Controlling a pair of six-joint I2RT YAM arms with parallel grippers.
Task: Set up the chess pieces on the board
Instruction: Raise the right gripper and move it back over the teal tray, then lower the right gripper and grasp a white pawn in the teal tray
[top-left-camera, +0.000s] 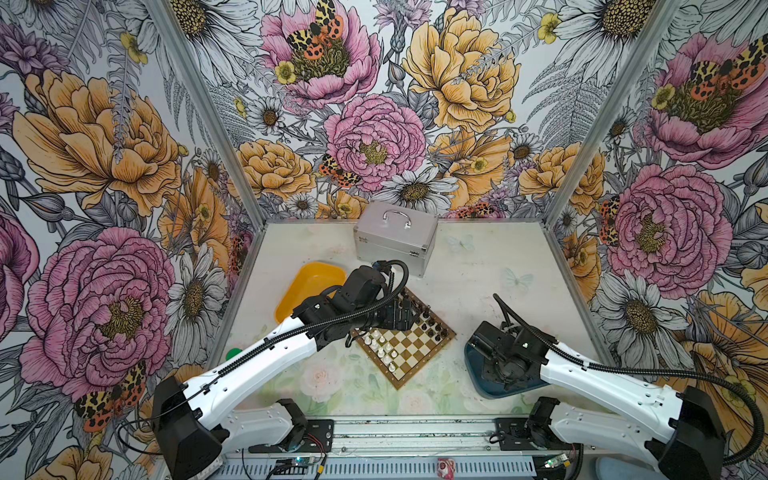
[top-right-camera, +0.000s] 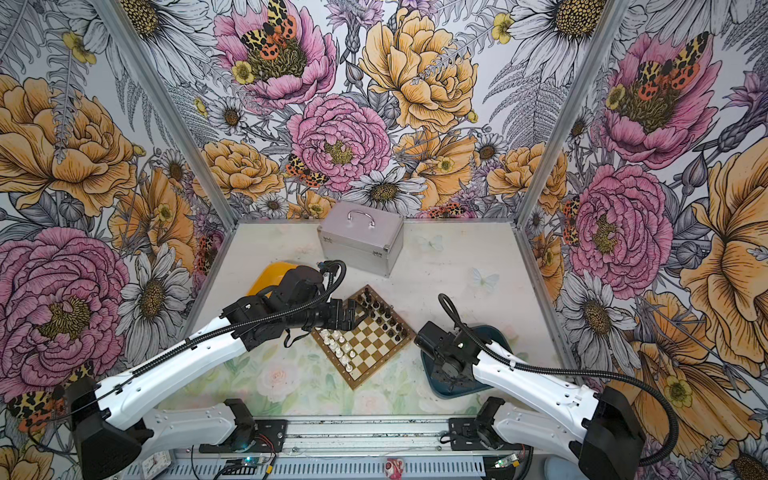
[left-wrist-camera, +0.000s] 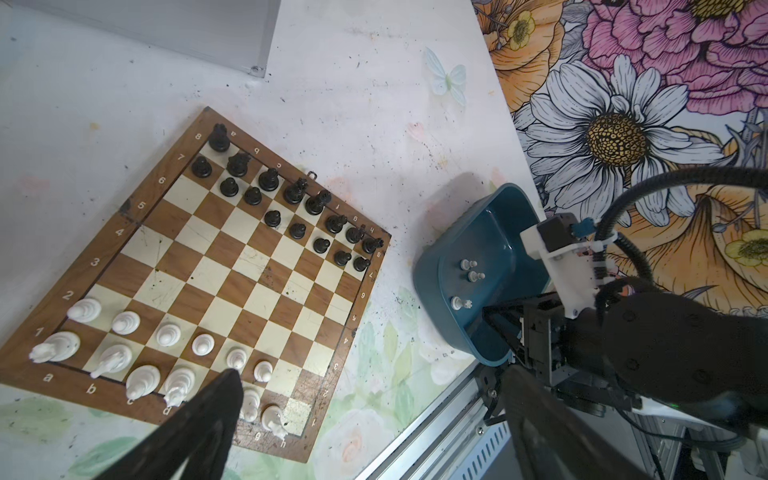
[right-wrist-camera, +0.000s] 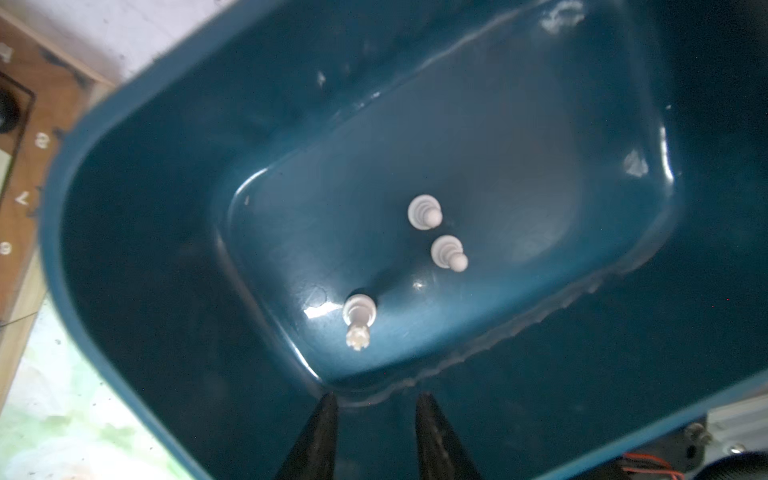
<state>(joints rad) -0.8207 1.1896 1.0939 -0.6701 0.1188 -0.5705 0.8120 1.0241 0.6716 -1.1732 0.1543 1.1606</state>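
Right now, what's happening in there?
The right gripper hangs open inside the teal tray, above three upright pieces: two white pawns and a white rook. The left gripper hovers wide open above the chessboard, holding nothing. The black pieces fill their two rows. The white side has bare squares at its h corner.

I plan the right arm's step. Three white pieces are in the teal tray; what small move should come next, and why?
Probably lower the right gripper toward the notched-top white piece in the teal tray: its jaws stand apart, empty, that piece is nearest, and the board has free squares on its white side.
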